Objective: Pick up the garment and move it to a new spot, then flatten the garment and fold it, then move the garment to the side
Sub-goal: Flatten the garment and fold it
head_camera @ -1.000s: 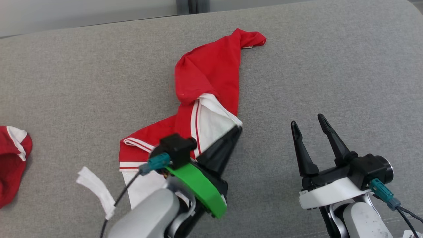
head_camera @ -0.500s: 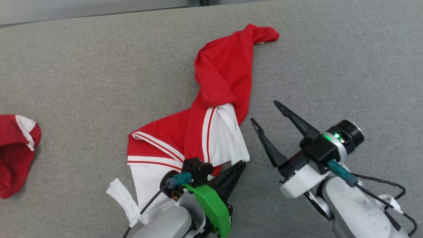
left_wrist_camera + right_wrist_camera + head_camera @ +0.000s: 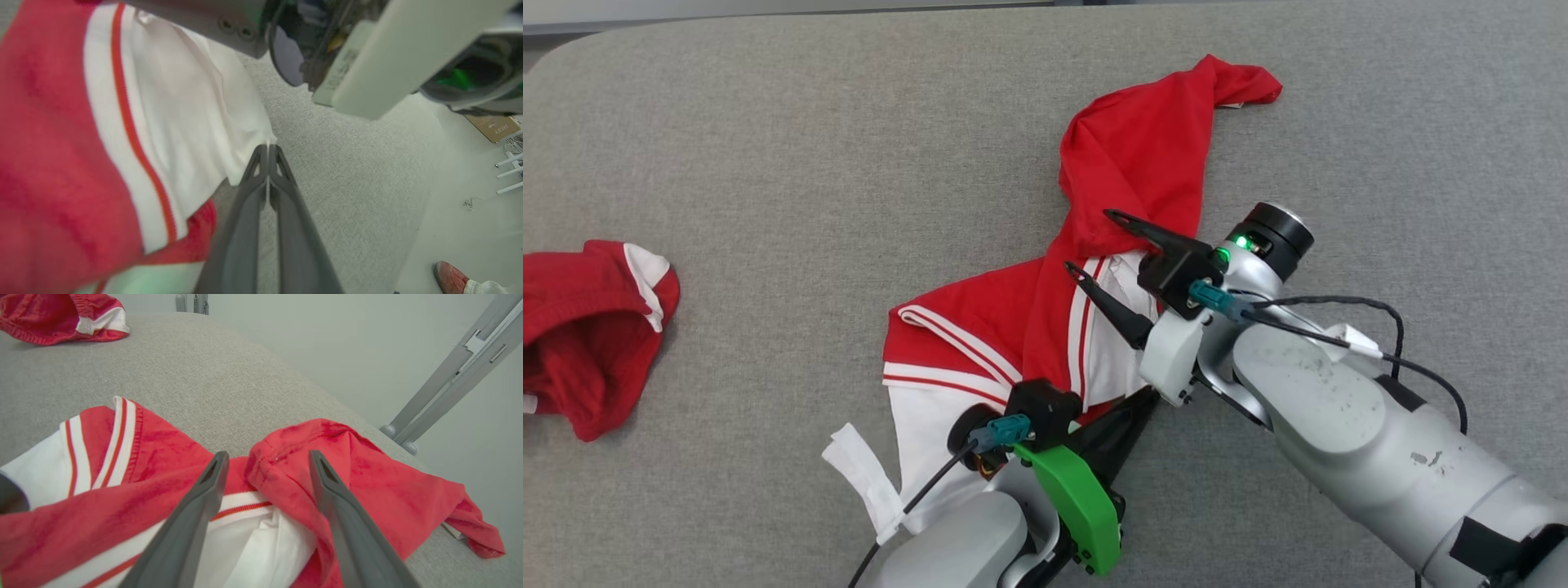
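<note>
A red and white garment (image 3: 1127, 155) lies crumpled on the grey table (image 3: 768, 163), its red part twisted toward the far right. My left gripper (image 3: 1147, 398) is shut on the garment's white corner (image 3: 261, 139) at its near edge. The right gripper (image 3: 1088, 240) hovers open over the garment's middle, fingers pointing left. In the right wrist view its fingertips (image 3: 268, 454) straddle a red fold (image 3: 282, 457) above the white panel (image 3: 261, 535).
A second red and white garment (image 3: 596, 327) lies bunched at the table's left edge, also visible far off (image 3: 61, 314). A white strip (image 3: 866, 482) lies near my left arm. A person's foot (image 3: 449, 277) stands on the floor beyond the table.
The right gripper has swung left from the bare table to over the garment's middle, still open. The left gripper stays shut on the white corner. The head camera has shifted.
</note>
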